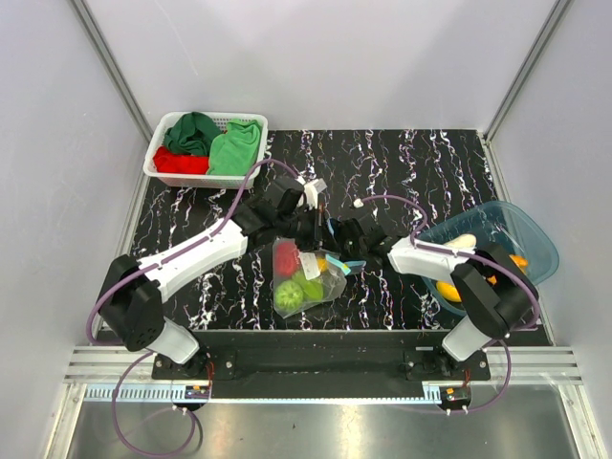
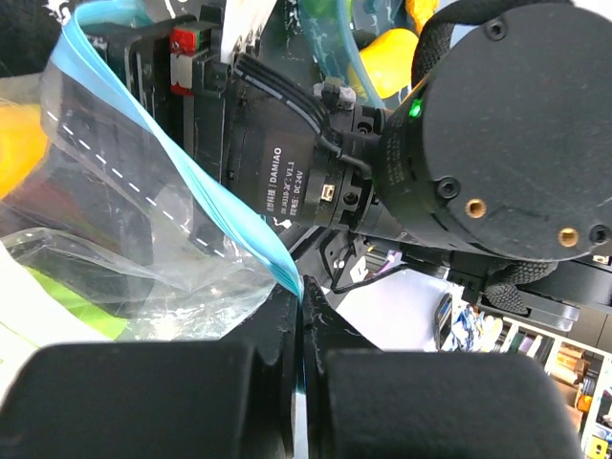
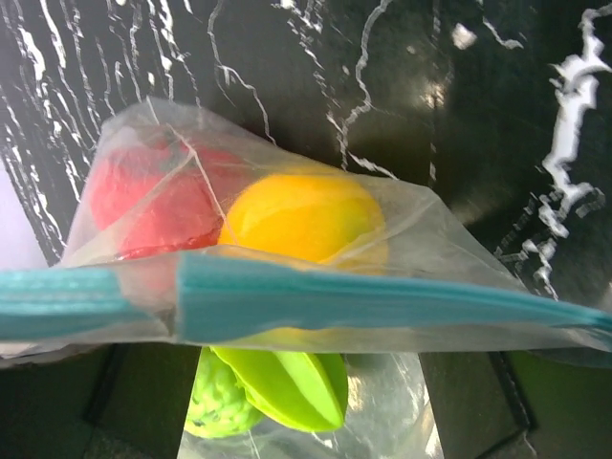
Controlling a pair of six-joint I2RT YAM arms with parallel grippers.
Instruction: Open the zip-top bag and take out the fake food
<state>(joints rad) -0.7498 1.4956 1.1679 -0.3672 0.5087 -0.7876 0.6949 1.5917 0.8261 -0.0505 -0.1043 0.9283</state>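
The zip-top bag point(image 1: 304, 275) sits near the middle of the black marbled worktop point(image 1: 430, 163), between the two arms. It is clear and crinkled, with a light blue zip strip point(image 3: 382, 301) along its top edge. Through the plastic show pieces of fake food point(image 3: 301, 220): one red, one yellow, some green. The left gripper point(image 2: 302, 304) has its jaws pinched together on the strip's end. The right gripper point(image 1: 342, 245) is at the strip too, but its jaws are wide open and do not grip it yet. At the right, a teal tub point(image 1: 540, 251) holds more pieces.
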